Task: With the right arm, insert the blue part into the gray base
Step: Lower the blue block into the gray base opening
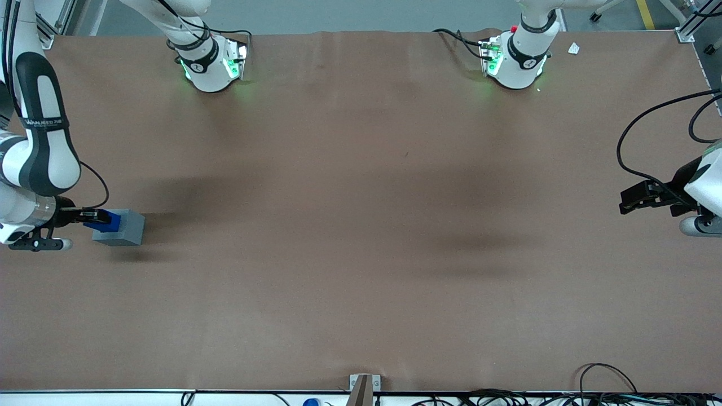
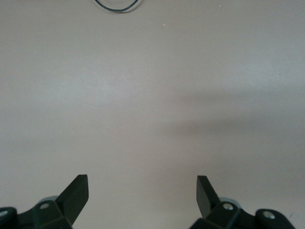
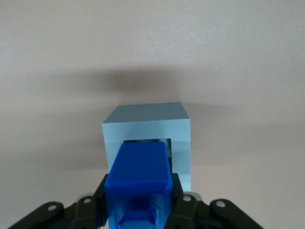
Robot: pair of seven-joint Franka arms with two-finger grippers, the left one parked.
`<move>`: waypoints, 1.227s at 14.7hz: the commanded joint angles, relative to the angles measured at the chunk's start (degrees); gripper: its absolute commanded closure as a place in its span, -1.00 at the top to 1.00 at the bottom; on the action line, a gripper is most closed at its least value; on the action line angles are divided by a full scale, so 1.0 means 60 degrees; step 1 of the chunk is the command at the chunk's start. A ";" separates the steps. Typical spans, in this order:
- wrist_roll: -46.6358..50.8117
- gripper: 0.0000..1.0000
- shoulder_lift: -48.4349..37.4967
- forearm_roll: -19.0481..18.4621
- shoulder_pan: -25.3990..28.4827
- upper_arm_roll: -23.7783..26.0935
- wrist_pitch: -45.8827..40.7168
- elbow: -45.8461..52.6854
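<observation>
Blue part long axis aimed at gray base socket, 12 o'clock from right arm, gripper low over bench, jaws pinching blue part.

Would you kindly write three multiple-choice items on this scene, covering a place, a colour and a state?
1. Where is the gray base?
A. toward the working arm's end of the table
B. toward the parked arm's end
C. at the table's middle

2. What colour is the part in the hand?
A. red
B. blue
C. green

3. What is the hand's state?
A. open and empty
B. shut on the gray base
C. shut on the blue part

Answers: 1 A, it sits by the working arm in the front view; 2 B, bright blue in the wrist view; 3 C, fingers clamp its sides.
</observation>
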 commanded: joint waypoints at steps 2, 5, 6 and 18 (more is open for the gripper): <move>-0.0095 -0.90 0.0025 -0.0088 -0.0216 0.0158 0.0075 0.0010; -0.0095 -0.89 0.0083 -0.0088 -0.0216 0.0158 0.0119 0.0010; -0.0095 -0.89 0.0084 -0.0088 -0.0216 0.0158 0.0133 0.0010; -0.0095 -0.86 0.0171 -0.0103 -0.0216 0.0158 0.0221 0.0039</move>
